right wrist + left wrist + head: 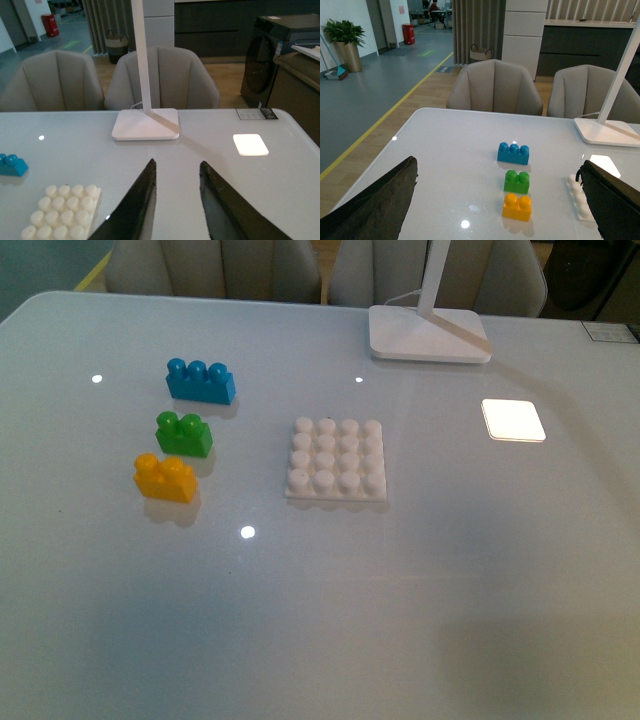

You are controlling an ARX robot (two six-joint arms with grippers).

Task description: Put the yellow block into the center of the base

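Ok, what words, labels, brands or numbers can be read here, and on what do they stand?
None can be read.
A small dark panel on the table: markings too small to read.
A distant sign: blurred.
No print shows on the yellow block or the base.

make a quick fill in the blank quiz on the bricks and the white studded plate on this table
1. The brick between the blue brick and the yellow brick is ____.
2. The white studded plate has ____ studs along each side.
3. The blue brick has ____ studs on top.
4. The yellow brick stands on the ____, not on the plate.

Missing words: green; four; three; table
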